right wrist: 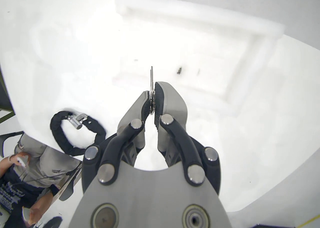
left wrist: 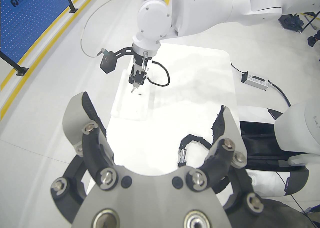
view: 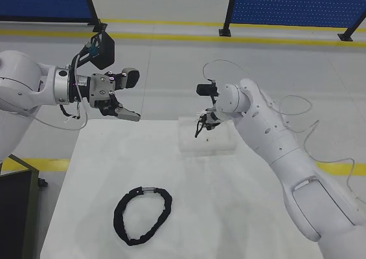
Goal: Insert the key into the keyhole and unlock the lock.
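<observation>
- Top view: my right gripper [view: 202, 127] hangs over the white foam tray [view: 218, 147] at the table's [view: 247, 207] far edge. Something thin sticks out below it, too small here to call a key. The black chain lock [view: 119, 220] lies in a closed loop toward the near edge, well apart from both arms. My left gripper [view: 131, 96] hovers near the far left corner with its claw spread and nothing in it.
- Left wrist view: the left gripper [left wrist: 153, 103] is wide open. Between its fingers I see part of the chain lock [left wrist: 193, 138] and its metal cylinder end [left wrist: 182, 155]. Farther off, the right gripper [left wrist: 136, 81] holds the key [left wrist: 133, 89] pointing down above the tray [left wrist: 130, 110].
- Right wrist view: this settles the grasp. The right gripper [right wrist: 152, 90] is pressed onto the key [right wrist: 151, 76], pinching its head with the blade pointing out. The lock's cylinder [right wrist: 75, 121] shows side-on, though I can't make out the keyhole.
- Progress, as I judge it: the key is picked up, but the lock is unheld and the key is not inserted. Bringing the two together, inserting and turning all remain.
</observation>
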